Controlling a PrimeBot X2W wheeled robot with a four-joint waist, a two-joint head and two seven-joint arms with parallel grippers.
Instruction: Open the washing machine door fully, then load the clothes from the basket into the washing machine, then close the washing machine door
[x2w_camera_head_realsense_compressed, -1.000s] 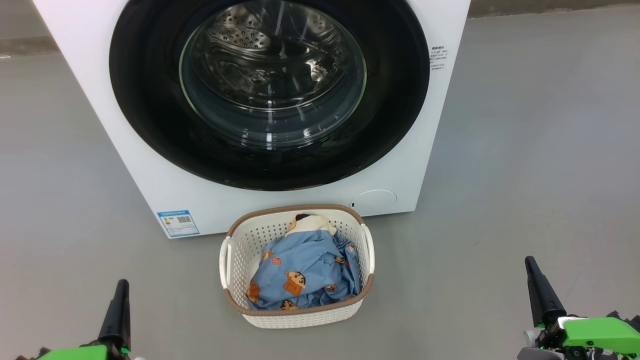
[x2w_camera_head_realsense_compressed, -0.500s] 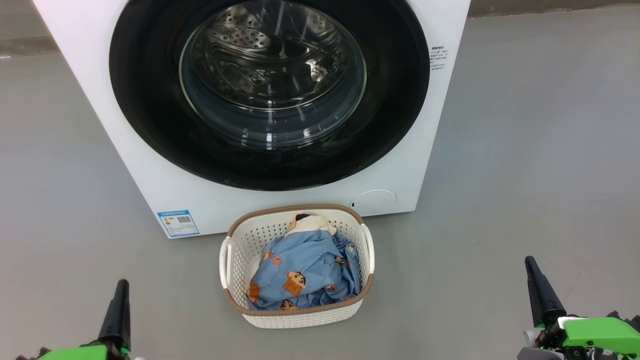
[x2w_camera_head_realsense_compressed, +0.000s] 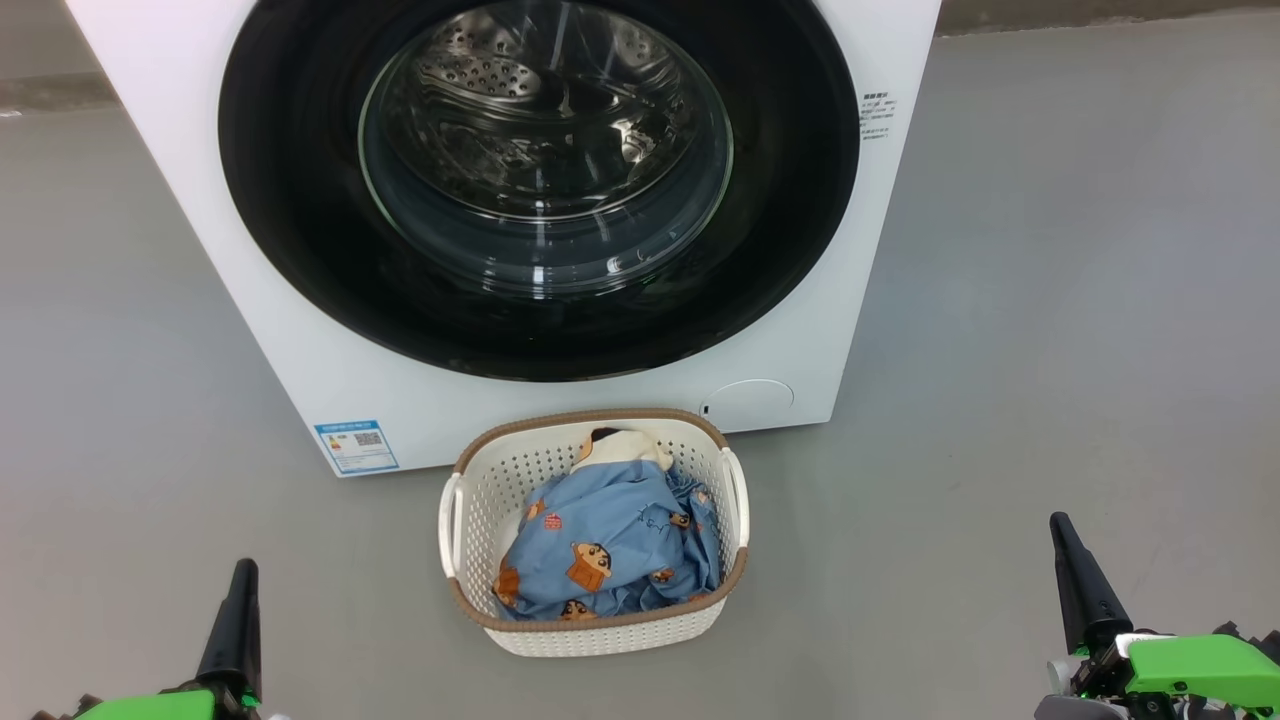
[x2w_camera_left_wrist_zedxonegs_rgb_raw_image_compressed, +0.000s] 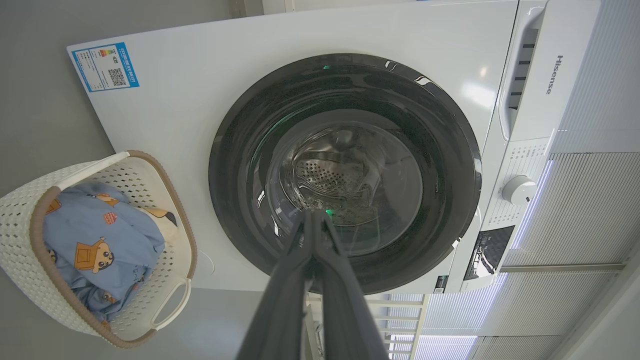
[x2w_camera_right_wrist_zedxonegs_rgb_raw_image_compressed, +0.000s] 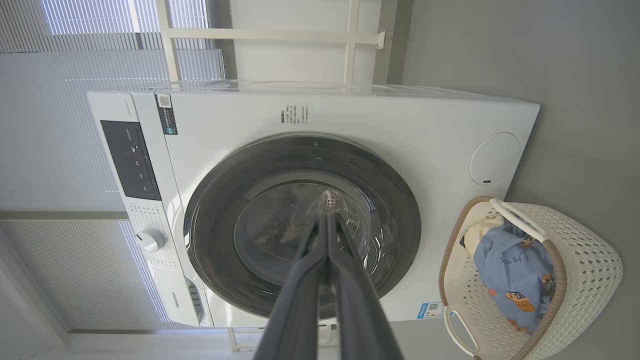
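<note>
Door-opening comes first: the washing machine door (x2w_camera_head_realsense_compressed: 300, 200) sits shut against the washing machine (x2w_camera_head_realsense_compressed: 400, 420), and the clothes (x2w_camera_head_realsense_compressed: 610, 550) lie heaped in the basket (x2w_camera_head_realsense_compressed: 600, 413) on the floor just before it. The left tool (x2w_camera_head_realsense_compressed: 243, 568) and right tool (x2w_camera_head_realsense_compressed: 1058, 522) hang low, pinched closed and empty, well apart from the door. One tool should probably catch the ring's rim and swing it wide without knocking the basket.

Closed washing machine door (x2w_camera_head_realsense_compressed: 300, 200) on white washing machine (x2w_camera_head_realsense_compressed: 300, 390). basket (x2w_camera_head_realsense_compressed: 600, 640) on grey floor (x2w_camera_head_realsense_compressed: 1000, 400) just in front of it, with blue printed clothes (x2w_camera_head_realsense_compressed: 610, 550) piled inside. left gripper (x2w_camera_head_realsense_compressed: 242, 580) lower left, right gripper (x2w_camera_head_realsense_compressed: 1062, 535) lower right, fingers (x2w_camera_head_realsense_compressed: 1085, 590) together, both clear of basket.
</note>
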